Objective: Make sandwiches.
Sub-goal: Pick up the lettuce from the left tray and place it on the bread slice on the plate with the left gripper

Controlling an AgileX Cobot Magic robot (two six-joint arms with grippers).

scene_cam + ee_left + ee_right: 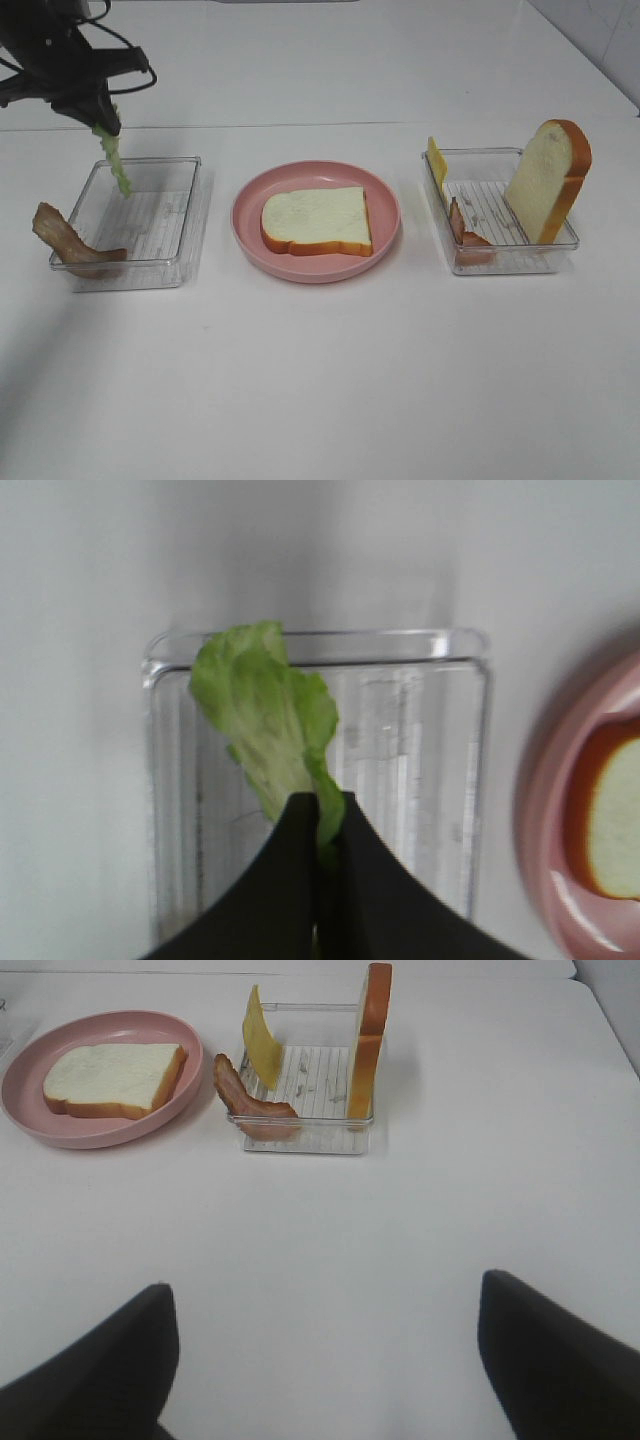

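Note:
My left gripper (105,128) is shut on a frilly green lettuce leaf (119,168), which hangs above the back of the clear left tray (150,262). In the left wrist view the black fingers (290,880) pinch the lettuce (262,705) over that tray (476,730). One white bread slice (317,220) lies flat on the pink plate (250,205). My right gripper (330,1360) is open over bare table, well short of the right tray (300,1138). It does not show in the high view.
A brown bacon strip (68,240) drapes over the left tray's front-left corner. The right tray (500,262) holds an upright bread slice (548,180), a yellow cheese square (437,160) and another bacon strip (466,236). The table is white.

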